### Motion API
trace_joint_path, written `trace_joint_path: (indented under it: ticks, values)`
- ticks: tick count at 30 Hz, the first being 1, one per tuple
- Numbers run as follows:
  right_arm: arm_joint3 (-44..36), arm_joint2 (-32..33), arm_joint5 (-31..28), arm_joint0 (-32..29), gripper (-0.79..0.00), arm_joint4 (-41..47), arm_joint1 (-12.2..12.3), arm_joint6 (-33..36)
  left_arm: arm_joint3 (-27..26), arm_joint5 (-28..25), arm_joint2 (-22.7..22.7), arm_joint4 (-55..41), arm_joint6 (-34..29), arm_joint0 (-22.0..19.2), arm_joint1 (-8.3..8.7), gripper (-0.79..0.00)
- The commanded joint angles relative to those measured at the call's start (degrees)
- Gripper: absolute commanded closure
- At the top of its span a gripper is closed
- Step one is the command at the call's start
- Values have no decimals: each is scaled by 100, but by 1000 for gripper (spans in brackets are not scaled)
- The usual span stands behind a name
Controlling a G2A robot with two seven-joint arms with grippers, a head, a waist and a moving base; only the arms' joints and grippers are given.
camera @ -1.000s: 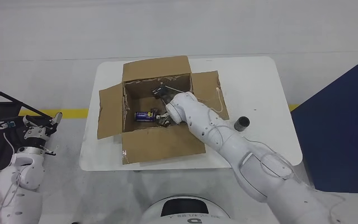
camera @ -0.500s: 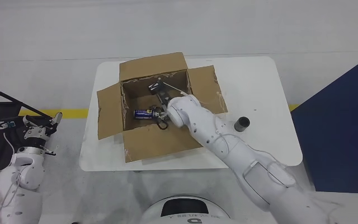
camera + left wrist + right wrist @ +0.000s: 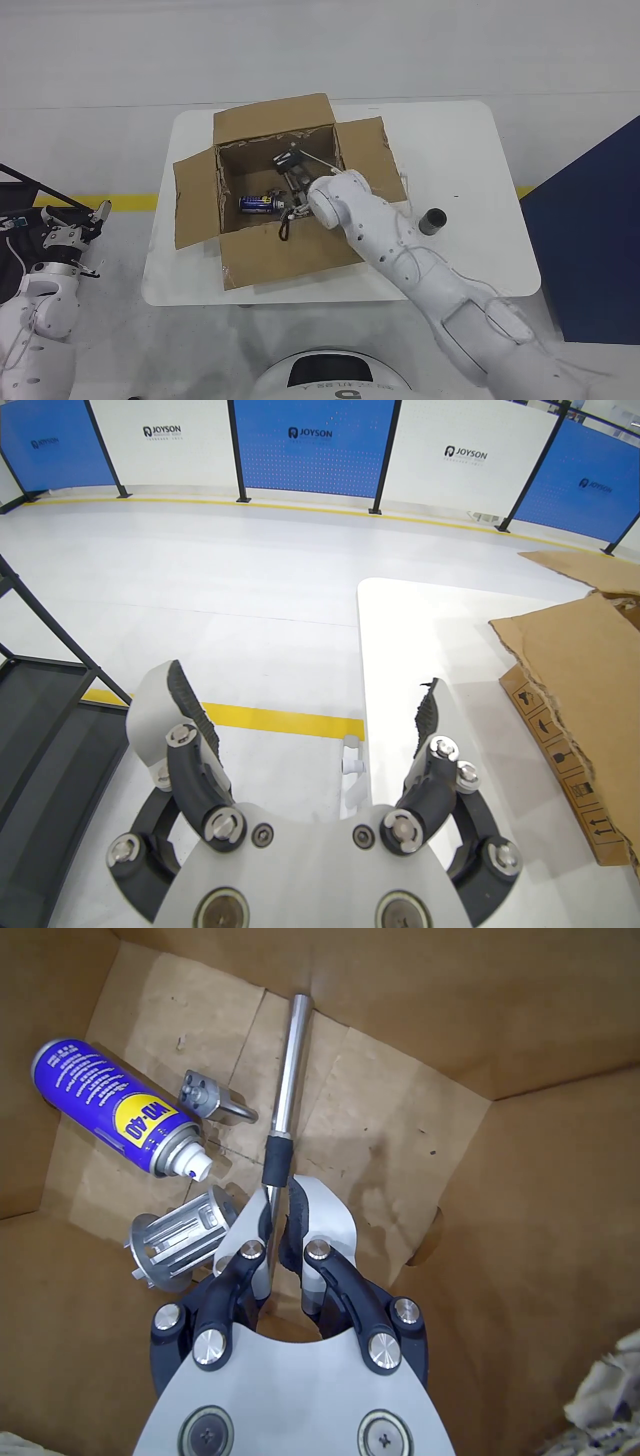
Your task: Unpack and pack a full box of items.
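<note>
An open cardboard box [image 3: 195, 200] stands on the white table [image 3: 450, 150]. My right gripper [image 3: 277, 1208] is down inside it, slightly open around a thin metal rod [image 3: 291, 1073] just below the rod's black sleeve; the rod's far end points at the box wall. On the box floor beside it lie a blue spray can [image 3: 112, 1103], a ribbed metal cylinder [image 3: 172, 1238] and a small metal fitting [image 3: 207, 1098]. From above, the right gripper [image 3: 292, 207] sits next to the spray can [image 3: 257, 203]. My left gripper [image 3: 302, 680] hangs open and empty off the table's left side.
A small black cylinder [image 3: 432, 220] stands on the table right of the box. A dark part of my right wrist is by the box's far wall. Crumpled paper [image 3: 605, 1393] shows at the box's edge. A black rack [image 3: 45, 710] stands beside the left arm.
The box has slid and turned slightly to the left. My right wrist has shifted a little towards the right inside the box. The left arm has stayed still.
</note>
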Motion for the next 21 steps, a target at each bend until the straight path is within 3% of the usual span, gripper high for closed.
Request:
trace_joint_path:
  ticks: [1, 6, 21]
  values:
    - [273, -102, -48, 164, -129, 104, -82, 12, 0, 0, 0, 0, 0, 0, 0, -785]
    - [871, -308, -119, 490, -163, 357, -286, -66, 0, 0, 0, 0, 0, 0, 0, -785]
    - [2468, -837, 118, 1140, -139, 667, -927, -467, 0, 0, 0, 0, 0, 0, 0, -785]
